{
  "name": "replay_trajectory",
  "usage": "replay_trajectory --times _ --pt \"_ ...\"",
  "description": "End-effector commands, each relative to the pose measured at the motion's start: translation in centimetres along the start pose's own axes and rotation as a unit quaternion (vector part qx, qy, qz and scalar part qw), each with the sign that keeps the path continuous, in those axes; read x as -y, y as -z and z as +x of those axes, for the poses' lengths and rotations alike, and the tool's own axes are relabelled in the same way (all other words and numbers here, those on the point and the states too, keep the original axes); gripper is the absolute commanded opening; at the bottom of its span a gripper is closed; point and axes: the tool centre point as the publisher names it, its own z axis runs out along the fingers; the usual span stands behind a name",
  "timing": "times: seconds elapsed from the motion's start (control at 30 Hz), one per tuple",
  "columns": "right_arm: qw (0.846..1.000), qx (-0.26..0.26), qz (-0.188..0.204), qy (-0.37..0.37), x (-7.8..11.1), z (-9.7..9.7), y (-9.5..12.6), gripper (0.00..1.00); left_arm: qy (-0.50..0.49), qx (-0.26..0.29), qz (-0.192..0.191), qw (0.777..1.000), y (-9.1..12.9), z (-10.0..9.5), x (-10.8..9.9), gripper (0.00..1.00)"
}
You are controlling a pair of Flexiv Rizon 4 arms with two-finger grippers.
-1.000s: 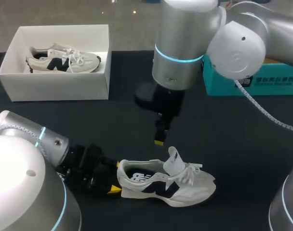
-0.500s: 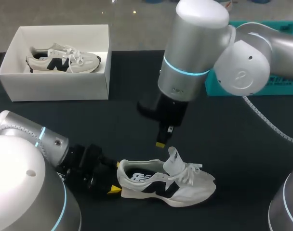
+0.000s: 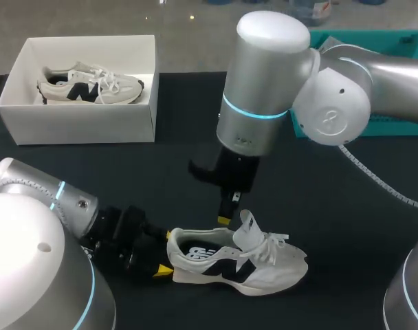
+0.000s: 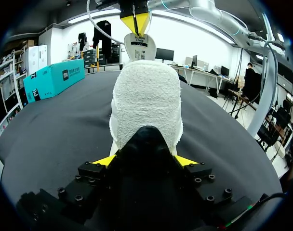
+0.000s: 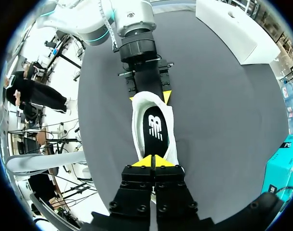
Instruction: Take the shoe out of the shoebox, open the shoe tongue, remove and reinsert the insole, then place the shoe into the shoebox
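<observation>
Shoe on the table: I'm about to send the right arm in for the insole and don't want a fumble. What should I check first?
1. Heel of the shoe clamped by the left gripper: ok, a yellow tip sits on each side.
2. Sole down on the table, not tipped: ok.
3. The tongue raised, opening exposed: ok.
4. The insole lying flat inside: ok.
5. The right gripper open for a pinch: not ok, its tips are together.
6. Its tips clear of the tongue: ok.
</observation>
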Motion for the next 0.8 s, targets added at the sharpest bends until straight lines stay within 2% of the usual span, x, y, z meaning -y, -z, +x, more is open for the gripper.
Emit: replay_trajectory --times 0.03,0.4,0.8 --pt "1.000 0.002 0.008 -0.003 -0.5 0.4 -1.8 0.00 0.000 0.000 -0.002 1.000 -0.4 0.1 -0.2 0.00" --pt "0.999 0.007 0.029 -0.014 -0.3 0.6 -4.3 0.00 0.000 0.000 -0.002 1.000 -0.4 0.1 -0.2 0.00" --pt "0.994 0.056 0.078 -0.043 0.6 0.1 -5.1 0.00 0.000 0.000 -0.002 1.000 -0.4 0.1 -0.2 0.00"
